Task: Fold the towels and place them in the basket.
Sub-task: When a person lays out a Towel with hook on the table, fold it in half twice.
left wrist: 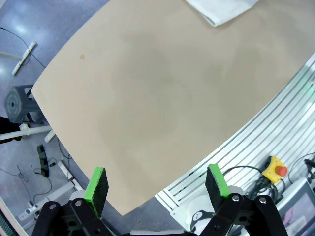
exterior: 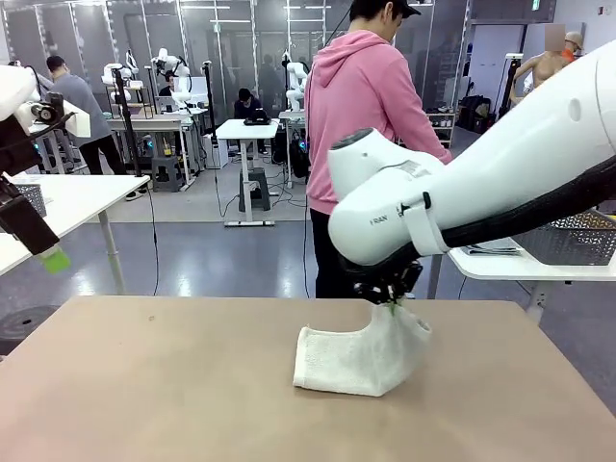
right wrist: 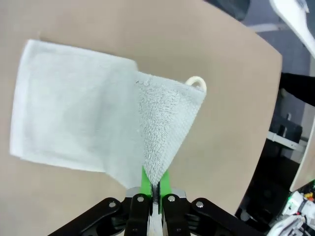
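One off-white rectangular terry towel (exterior: 356, 361) is lying on the tan tabletop (exterior: 144, 385), right of centre, with its right corner lifting off the surface. Right gripper (exterior: 392, 294) is clamping that raised corner. In front view its fingers are sticking out below the white wrist, with a sliver of green showing.

In right wrist view the towel (right wrist: 78, 118) is spreading flat to the left, and the raised flap is narrowing down into the right gripper (right wrist: 155, 184). Its green pads (right wrist: 145, 182) are pressing together on the cloth, hiding the corner's very tip. One small cream hanging loop (right wrist: 197, 81) is sticking out at the flap's top. How many layers are lying flat: cannot tell.

Left wrist view is catching one corner of the towel (left wrist: 221, 11), the top edge cutting off the rest. Left gripper (left wrist: 156, 182) is hanging over the near table edge, jaws standing wide apart, nothing between them, two green pads (left wrist: 97, 183) showing. In front view the left gripper (exterior: 48, 252) is sitting at the left edge, above the table and well apart from the towel, one pad showing.

One dark grey lattice basket (exterior: 577, 241) is sitting on a white side table (exterior: 500, 262) at the right, partly cut off by the right arm and the picture edge. One person in a pink hoodie (exterior: 361, 96) is standing at the far side, hands hiding.
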`<action>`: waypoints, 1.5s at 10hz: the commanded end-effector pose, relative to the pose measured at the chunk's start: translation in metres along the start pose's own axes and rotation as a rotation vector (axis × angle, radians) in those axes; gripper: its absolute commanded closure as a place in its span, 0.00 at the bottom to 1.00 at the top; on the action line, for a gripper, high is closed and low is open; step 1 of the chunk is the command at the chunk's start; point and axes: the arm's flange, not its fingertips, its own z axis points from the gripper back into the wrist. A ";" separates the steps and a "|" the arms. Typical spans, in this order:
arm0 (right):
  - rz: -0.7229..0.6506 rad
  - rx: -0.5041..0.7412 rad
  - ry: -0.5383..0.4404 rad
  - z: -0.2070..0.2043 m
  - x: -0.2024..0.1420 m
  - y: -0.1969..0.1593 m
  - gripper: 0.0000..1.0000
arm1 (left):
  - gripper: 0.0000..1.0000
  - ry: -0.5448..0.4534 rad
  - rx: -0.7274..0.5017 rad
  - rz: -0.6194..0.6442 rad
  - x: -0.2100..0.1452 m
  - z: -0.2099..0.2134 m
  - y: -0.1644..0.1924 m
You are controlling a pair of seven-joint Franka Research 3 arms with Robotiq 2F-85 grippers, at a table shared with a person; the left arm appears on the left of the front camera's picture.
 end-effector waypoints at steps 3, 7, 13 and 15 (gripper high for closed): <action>-0.038 0.116 0.103 -0.002 0.041 0.053 1.00 | 0.00 0.003 0.016 0.003 0.001 0.003 0.001; -0.197 0.179 0.191 -0.025 0.064 0.097 1.00 | 0.00 0.003 0.016 0.003 0.001 0.003 0.001; -0.264 0.183 0.184 -0.030 0.074 0.118 0.14 | 0.00 0.003 0.016 0.003 0.001 0.003 0.001; -0.276 0.189 0.181 -0.028 0.073 0.119 0.00 | 0.00 0.003 0.016 0.003 0.001 0.003 0.001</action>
